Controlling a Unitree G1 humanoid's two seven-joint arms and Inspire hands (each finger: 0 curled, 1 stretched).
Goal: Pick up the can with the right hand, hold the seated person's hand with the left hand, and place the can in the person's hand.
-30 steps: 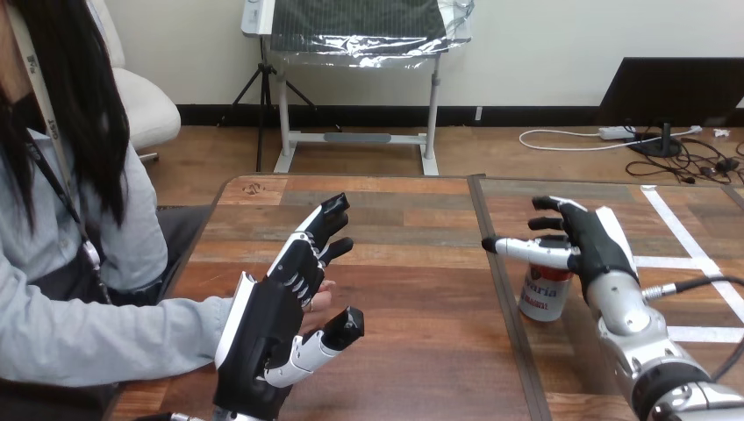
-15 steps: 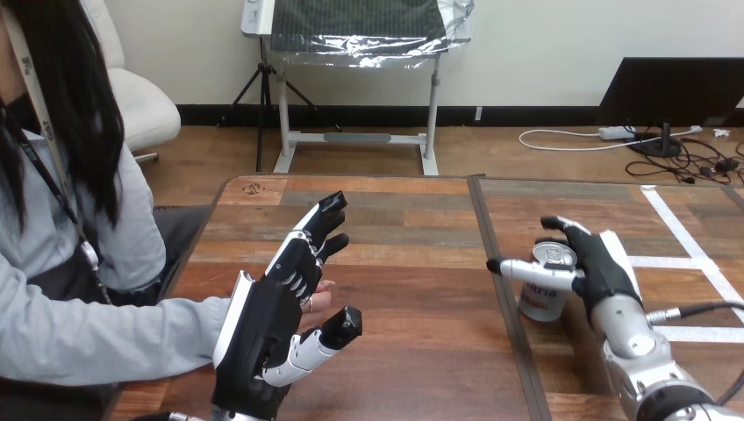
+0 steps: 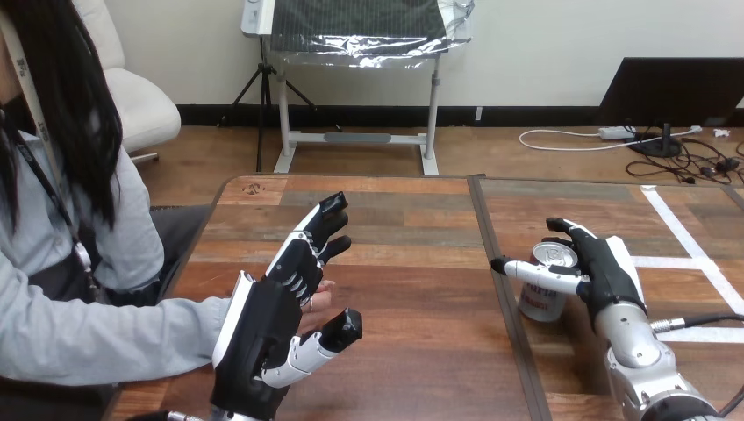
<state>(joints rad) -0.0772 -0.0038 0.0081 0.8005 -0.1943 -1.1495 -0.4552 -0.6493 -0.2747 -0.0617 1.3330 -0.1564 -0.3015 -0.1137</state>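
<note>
Nothing is finished yet. The can (image 3: pixel 541 303) stands on the wooden table (image 3: pixel 412 228) at the right, with the right hand (image 3: pixel 605 267) wrapped about it; whether it grips, I cannot tell. The left hand (image 3: pixel 263 324) is open, fingers straight, over the person's hand (image 3: pixel 323 300) without clasping it.

The right robot hand (image 3: pixel 607 270) has sunk toward the bench (image 3: pixel 421 263) and drawn slightly back toward the robot. The can (image 3: pixel 544 303), whose top was hidden behind it a second ago, now shows its silver lid beside the palm.
</note>
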